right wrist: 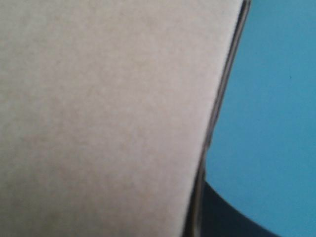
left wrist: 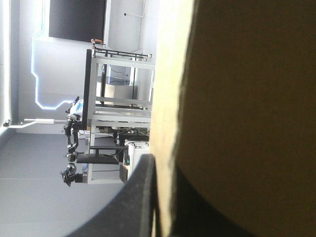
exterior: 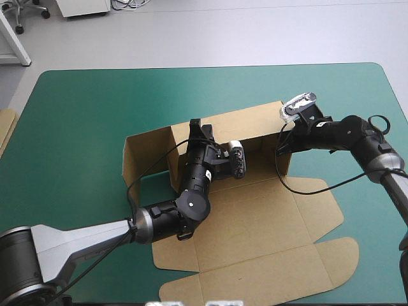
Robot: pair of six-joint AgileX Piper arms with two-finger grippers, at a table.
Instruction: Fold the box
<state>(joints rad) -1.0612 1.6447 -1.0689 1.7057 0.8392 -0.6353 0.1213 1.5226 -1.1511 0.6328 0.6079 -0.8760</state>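
Box [exterior: 255, 223] sits mid-table on the teal-green cover [exterior: 76, 115], part flat and part raised. Its near half lies flat, a wide panel with rounded flaps along the near edge and at the right side. The left arm crosses the box's near left corner and reaches toward the far wall. That wall stands upright along the box's far side, with a side flap standing out from its left end.

Left gripper [exterior: 194, 125] is at the wall's top edge, near the left end. In the wrist view the board's edge runs between its two fingers, with one black finger [left wrist: 140, 197] tight against it, so it is clamped on the box. Right gripper [exterior: 285, 135] is at the wall's right end. Its wrist view shows board pressed against one finger [right wrist: 232, 217] with the other hidden behind the sheet — it is still closing on the box.

Well left of the box, more board [exterior: 5, 131] shows at the table's edge.
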